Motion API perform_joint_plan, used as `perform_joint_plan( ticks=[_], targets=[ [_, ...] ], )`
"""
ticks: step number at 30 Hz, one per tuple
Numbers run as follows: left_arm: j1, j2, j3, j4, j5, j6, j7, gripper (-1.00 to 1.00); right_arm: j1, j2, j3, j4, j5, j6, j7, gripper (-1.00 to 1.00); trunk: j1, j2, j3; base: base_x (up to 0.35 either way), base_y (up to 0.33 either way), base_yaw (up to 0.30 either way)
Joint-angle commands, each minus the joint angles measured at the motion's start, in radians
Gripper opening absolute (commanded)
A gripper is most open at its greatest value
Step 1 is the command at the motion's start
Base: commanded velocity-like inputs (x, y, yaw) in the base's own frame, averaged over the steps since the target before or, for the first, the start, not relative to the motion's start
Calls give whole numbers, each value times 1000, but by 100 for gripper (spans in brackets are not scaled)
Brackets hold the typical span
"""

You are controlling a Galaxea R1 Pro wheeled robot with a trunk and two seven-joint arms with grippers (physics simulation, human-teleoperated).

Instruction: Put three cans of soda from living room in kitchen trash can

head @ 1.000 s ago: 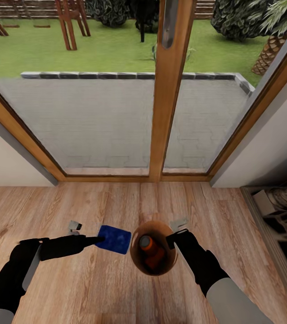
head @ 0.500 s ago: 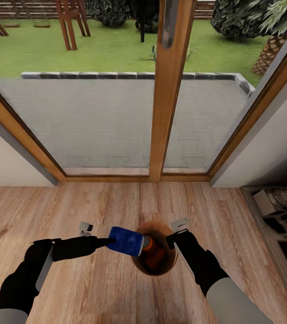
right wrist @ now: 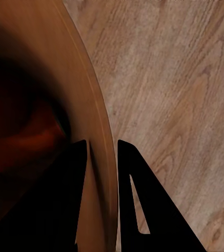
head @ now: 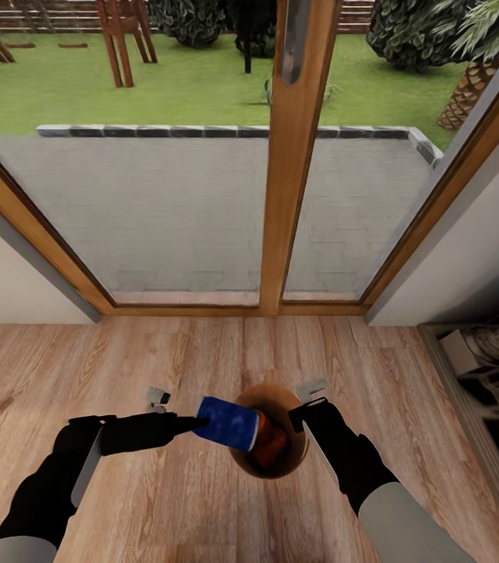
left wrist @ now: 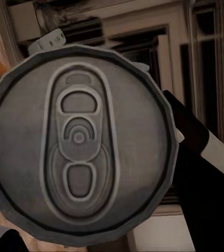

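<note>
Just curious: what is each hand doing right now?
Left hand: closed on the blue can.
Right hand: closed on the bin's rim.

Head downward, wrists close, possibly sharing bin (head: 269,461)

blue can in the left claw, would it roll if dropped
Probably rolls: the blue can is a smooth cylinder lying sideways. Likely stiff, with its metal end. Dropped, it may land slanted on the orange can in the bin.
</note>
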Motion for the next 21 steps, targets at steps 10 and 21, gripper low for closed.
perform_joint_plan(
  ticks=[10, 21],
  targets=[
    [0, -8, -23, 9, -5, -6, 10, -100, 0, 1, 0, -1, -9, 0, 0, -100, 0, 0, 0, 0, 0, 0],
    [-1, -19, -48, 20, -6, -9, 91, -100, 0, 1, 1, -2, -9, 0, 0, -100, 0, 0, 0, 0, 0, 0]
  ],
)
